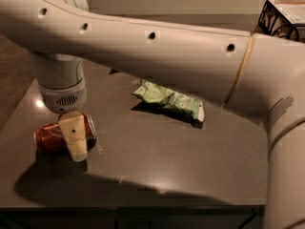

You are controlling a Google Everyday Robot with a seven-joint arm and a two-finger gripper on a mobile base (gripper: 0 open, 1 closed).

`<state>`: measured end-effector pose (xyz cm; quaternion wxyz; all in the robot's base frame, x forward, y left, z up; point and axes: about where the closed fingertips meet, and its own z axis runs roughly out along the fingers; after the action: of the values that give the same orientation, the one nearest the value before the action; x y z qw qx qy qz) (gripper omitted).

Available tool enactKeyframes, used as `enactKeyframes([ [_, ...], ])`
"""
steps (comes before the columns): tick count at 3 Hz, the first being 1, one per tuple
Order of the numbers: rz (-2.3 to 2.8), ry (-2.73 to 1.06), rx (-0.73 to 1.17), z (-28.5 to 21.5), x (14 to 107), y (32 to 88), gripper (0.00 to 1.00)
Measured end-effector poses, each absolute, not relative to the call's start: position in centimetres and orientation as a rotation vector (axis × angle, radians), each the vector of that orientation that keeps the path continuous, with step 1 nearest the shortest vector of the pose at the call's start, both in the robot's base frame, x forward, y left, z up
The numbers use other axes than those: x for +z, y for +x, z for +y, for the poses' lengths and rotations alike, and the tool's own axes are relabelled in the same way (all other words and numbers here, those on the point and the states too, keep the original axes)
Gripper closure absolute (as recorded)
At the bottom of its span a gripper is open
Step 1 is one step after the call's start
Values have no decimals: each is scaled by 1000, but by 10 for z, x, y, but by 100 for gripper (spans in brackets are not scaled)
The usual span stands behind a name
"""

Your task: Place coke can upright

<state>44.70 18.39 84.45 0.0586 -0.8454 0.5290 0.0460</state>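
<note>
The coke can (47, 136) is seen lying on its side near the left edge of the dark grey tabletop (167, 161), with its long axis running left to right and its silver end turned towards the right. In this single camera view, the claw (74, 137) is lowered from above directly over the can, and its cream-coloured end is set across the front of the can's right half, reaching down to the tabletop or close to it. How wide the claw stands, and whether the can is gripped by it, cannot be told from this angle, because the far side is hidden. The claw is carried below a rounded white wrist housing, from which the thick white arm (157, 51) is stretched across the upper part of the view towards the right. A crinkled green chip bag (169, 101) is laid flat near the middle of the tabletop, well apart from the can. A dark shadow is cast on the tabletop beneath the arm.
</note>
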Motion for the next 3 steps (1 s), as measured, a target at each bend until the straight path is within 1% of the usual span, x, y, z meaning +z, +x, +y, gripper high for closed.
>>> enactKeyframes([
  [2,1638,-2586,119,192,838,435,0],
  [3,1662,-2583,146,202,844,421,17],
])
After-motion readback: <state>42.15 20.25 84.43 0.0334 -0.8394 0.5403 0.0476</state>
